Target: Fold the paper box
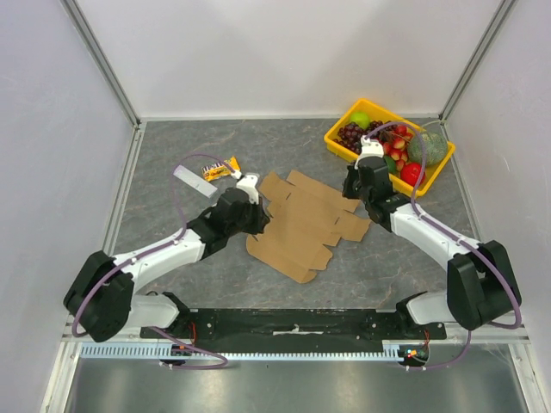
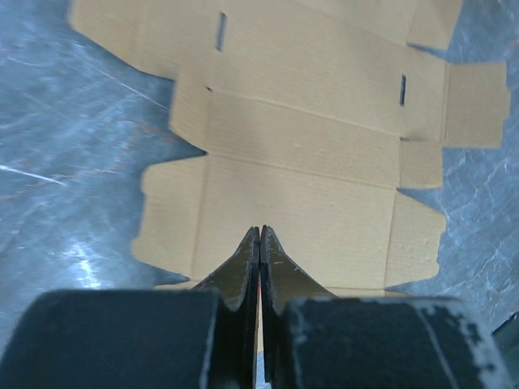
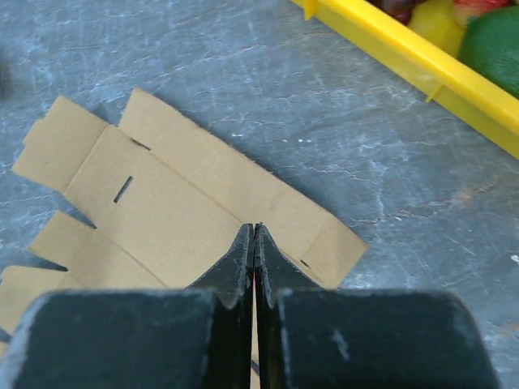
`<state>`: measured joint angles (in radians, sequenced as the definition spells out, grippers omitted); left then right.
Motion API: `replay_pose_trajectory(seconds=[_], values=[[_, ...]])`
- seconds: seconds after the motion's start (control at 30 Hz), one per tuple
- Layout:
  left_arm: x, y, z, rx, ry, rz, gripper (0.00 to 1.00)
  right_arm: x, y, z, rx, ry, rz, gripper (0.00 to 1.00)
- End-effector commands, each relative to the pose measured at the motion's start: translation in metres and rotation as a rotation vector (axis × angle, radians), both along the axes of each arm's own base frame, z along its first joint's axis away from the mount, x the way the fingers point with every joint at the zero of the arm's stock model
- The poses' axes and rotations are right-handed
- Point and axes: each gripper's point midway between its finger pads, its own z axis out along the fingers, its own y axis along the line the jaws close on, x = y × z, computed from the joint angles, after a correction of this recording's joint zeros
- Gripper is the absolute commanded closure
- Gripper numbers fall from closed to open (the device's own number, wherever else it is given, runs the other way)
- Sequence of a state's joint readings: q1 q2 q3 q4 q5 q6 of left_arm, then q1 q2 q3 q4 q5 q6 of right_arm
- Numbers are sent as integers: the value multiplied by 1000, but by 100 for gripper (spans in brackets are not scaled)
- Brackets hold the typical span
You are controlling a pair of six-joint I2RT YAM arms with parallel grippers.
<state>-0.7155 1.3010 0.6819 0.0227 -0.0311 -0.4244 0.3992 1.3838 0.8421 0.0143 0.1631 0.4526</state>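
paper box (image 1: 301, 225) flat | left claw (image 2: 259, 235) pinched closed, empty | right claw (image 3: 254, 229) same | next: slip under edge flap (image 2: 169, 215), lift along crease (image 2: 198, 215)

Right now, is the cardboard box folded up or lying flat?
Flat. The cardboard box lies spread open as one sheet, flaps out, none visibly raised.

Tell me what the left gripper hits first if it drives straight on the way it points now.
The paper box. The left gripper, shut, points down at a wide panel of the flat sheet, so it would likely meet that cardboard first. Whether the tips already touch it, I cannot tell.
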Motion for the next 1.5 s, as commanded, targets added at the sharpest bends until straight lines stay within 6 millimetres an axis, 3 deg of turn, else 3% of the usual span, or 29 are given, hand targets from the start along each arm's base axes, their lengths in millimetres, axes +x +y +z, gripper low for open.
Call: replay_pose_trajectory(seconds=[0.0, 0.17, 0.63, 1.23, 1.47], values=[[16, 20, 28, -50, -54, 28, 98, -5, -17, -1, -18, -2, -50, 100], [19, 35, 41, -101, -68, 72, 98, -5, -11, -8, 10, 28, -14, 100], [15, 60, 34, -54, -59, 142, 98, -5, -6, -23, 17, 71, 6, 100], [28, 140, 28, -4, -4, 461, 98, -2, -2, -32, 24, 103, 22, 100], [32, 150, 32, -26, 6, 496, 98, -1, -7, -33, 14, 101, 18, 100]])
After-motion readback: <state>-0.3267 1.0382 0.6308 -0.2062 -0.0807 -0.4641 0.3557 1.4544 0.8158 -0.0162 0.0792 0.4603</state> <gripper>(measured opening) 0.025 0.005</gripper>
